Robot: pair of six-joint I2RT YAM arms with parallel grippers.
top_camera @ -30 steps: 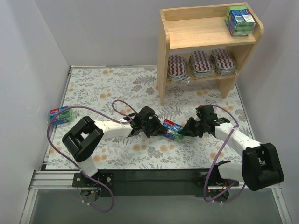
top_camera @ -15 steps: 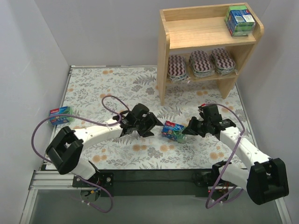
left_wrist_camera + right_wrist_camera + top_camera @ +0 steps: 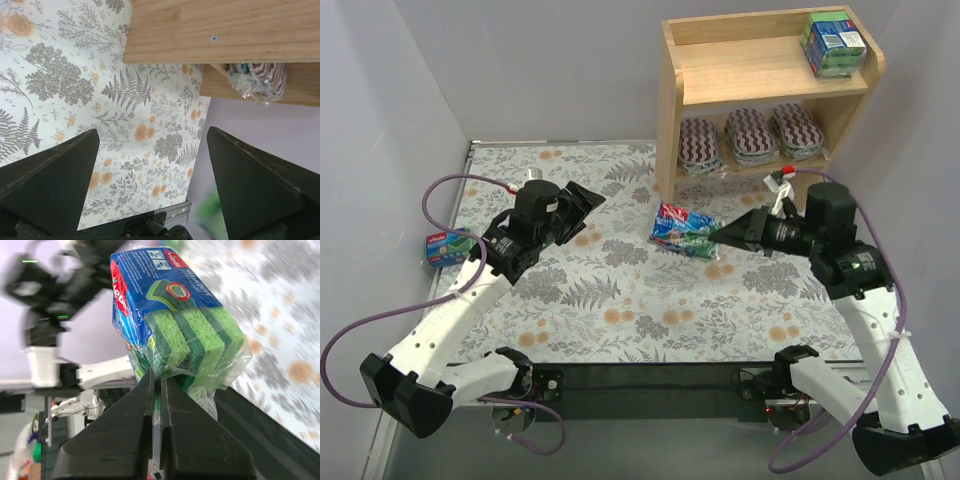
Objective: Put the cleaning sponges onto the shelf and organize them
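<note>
My right gripper [image 3: 717, 238] is shut on the clear wrap at one end of a green sponge pack [image 3: 682, 229], which hangs above the mat just in front of the shelf's left side panel. In the right wrist view the pack [image 3: 175, 315] sticks out past the pinched jaws of the gripper [image 3: 157, 382]. My left gripper [image 3: 582, 204] stands open and empty, raised over the mat's left half; the left wrist view shows its gripper [image 3: 153, 132] facing the shelf [image 3: 220, 30]. The shelf [image 3: 740, 65] has one pack [image 3: 834, 42] on top and three striped oval pads [image 3: 752, 135] on the lower tier. Another pack [image 3: 448, 247] lies at the mat's left edge.
A floral mat [image 3: 620, 300] covers the table between white walls [image 3: 380, 150]. A black and metal rail [image 3: 640, 385] with both arm bases runs along the near edge. The shelf's lower tier [image 3: 250, 87] shows a wrapped pad [image 3: 262, 80] at its end.
The right gripper shut on the pack and carried it up toward the shelf. The left gripper let go, opened wide and drew back to the left.
</note>
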